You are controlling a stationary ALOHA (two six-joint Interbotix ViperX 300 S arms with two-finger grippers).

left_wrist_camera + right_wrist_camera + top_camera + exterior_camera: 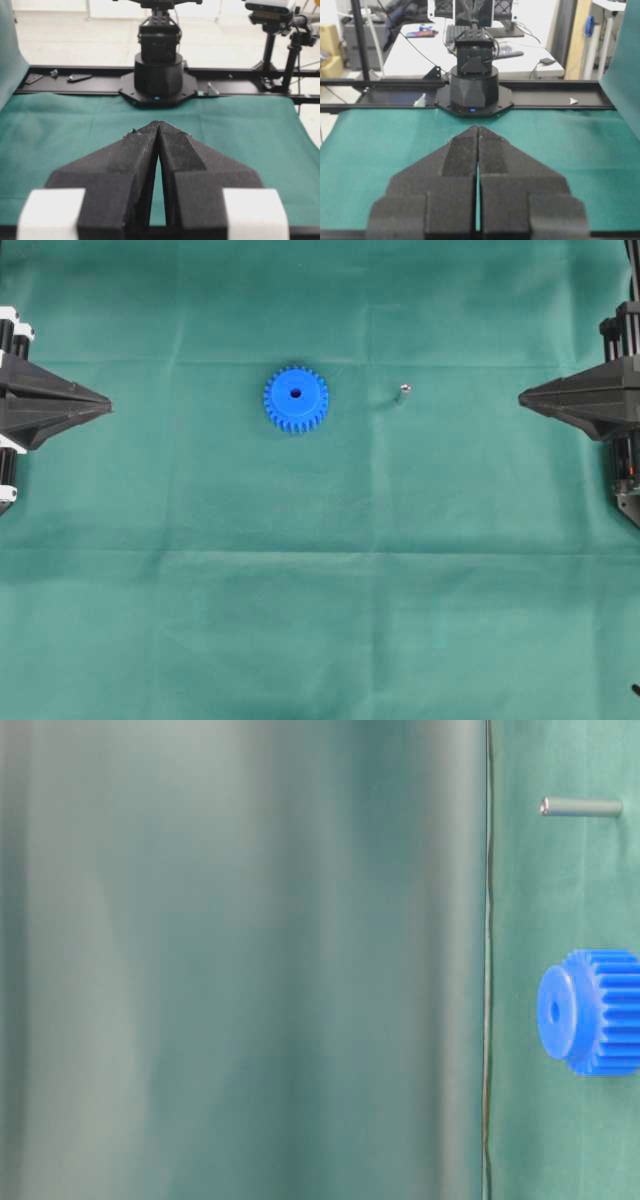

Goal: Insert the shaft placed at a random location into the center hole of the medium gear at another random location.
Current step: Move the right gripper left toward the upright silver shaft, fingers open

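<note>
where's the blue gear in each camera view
Overhead view: the blue gear lies flat, above and left of centre, with the small metal pin to its right.
Table-level view: the gear is at the right edge, partly cut off, below the pin.
Left wrist view: not in it.
Right wrist view: not in it.
Shared landmark: the green cloth shows in every view.

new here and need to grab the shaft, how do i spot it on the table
On the green cloth, find the bright blue medium gear near the middle. Look from it toward the right gripper: the shaft stands alone on the cloth, apart from the gear. It is a thin silvery-grey metal pin, far smaller than the gear, the only metal piece there.
</note>
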